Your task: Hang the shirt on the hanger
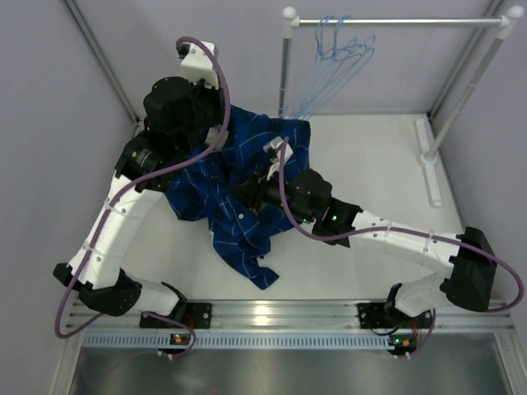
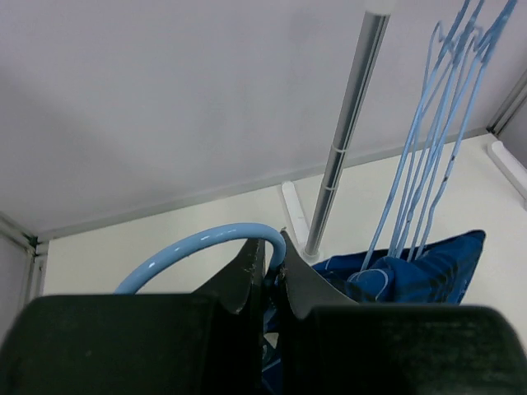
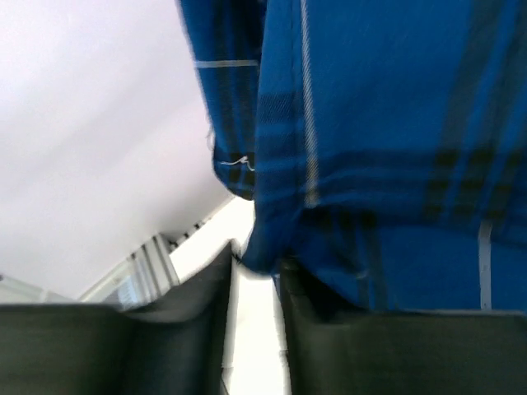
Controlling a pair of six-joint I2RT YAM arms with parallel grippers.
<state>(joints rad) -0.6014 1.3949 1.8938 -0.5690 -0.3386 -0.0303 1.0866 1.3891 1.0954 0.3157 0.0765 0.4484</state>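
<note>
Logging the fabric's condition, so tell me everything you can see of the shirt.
The shirt is dark blue woven cloth with thin pale plaid lines. It hangs crumpled above the white table, between the arms, one end trailing toward the near edge. The right gripper is opening at a fold of it; the left arm covers its far-left part.

Bright, even overhead light. Soft shadows under the arms on the bench (image 1: pixel 370 148). Glare patch on the front rail (image 1: pixel 268 317). Right wrist view: shirt (image 3: pixel 395 123) close, blurred. Left wrist view sharp.
</note>
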